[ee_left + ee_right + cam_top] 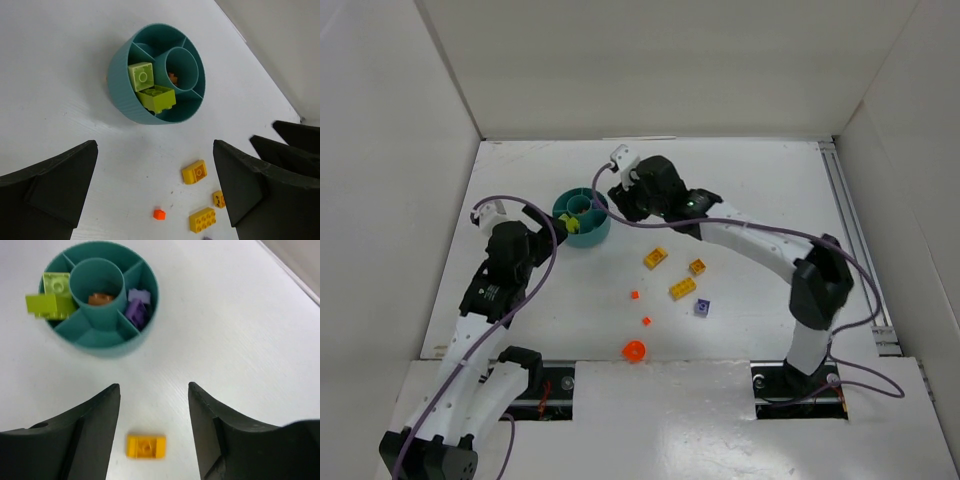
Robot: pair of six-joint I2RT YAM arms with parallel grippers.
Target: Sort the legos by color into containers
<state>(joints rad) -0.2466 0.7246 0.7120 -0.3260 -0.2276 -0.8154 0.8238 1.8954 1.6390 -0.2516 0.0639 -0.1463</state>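
The round teal dish [595, 235] stands left of centre. In the right wrist view the dish [142, 330] holds two lime green bricks [51, 297], purple bricks [136, 308] and a brown piece [100, 298] in the central cup. Yellow bricks [655, 257], [697, 266], [682, 288], a purple brick [702, 307] and orange-red bits [634, 295], [646, 320] lie loose on the table. My right gripper [154, 405] is open and empty above a yellow brick [145, 446], just right of the dish [626, 207]. My left gripper [155, 150] is open and empty, left of the dish [542, 238].
An orange-red ring [634, 351] lies near the table's front edge. White walls close in the table at the back and both sides. A metal rail [850, 230] runs along the right edge. In the left wrist view the right gripper's fingers [295, 145] show at the right.
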